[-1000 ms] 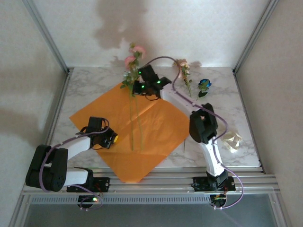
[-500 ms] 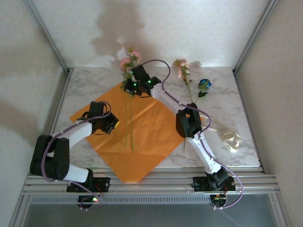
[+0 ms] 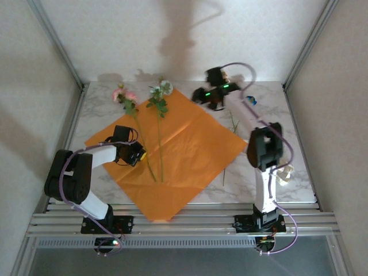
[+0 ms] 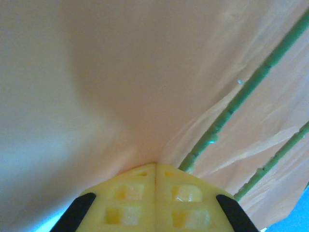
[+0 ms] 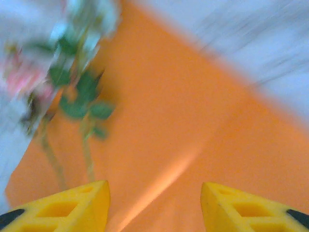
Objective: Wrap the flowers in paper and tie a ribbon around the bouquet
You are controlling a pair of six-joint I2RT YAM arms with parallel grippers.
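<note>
At the far left of the desk (image 3: 287, 126) the pink flower (image 3: 123, 95) has its bloom off the sheet, on the marble, and its long stem slants down to the right across the orange paper (image 3: 190, 149). The left gripper (image 3: 138, 155) sits low on the left part of the paper, just beside that stem. In the left wrist view the left gripper (image 4: 155, 166) has its yellow fingers pressed together, tips against the paper (image 4: 96, 72), which puckers where they meet it; whether a fold is pinched between them I cannot tell. A green stem (image 4: 241, 92) runs just beside the tips, with a second one further right.

Next comes the pale flower (image 3: 161, 89), bloom at the paper's far left edge, stem running straight toward the near side, close to the pink one's at the bottom.

The right gripper (image 3: 202, 98) hangs over the paper's far right edge. In its wrist view, which is blurred, the right gripper (image 5: 154, 193) has its fingers standing well apart with nothing between them, the paper (image 5: 193, 111) below and green leaves (image 5: 79, 96) to the left.

Further right a blue flower (image 3: 250, 99) peeks out beside the right arm, on bare marble. The cream ribbon (image 3: 283, 172) lies bunched near the desk's right edge, partly behind the arm
</note>
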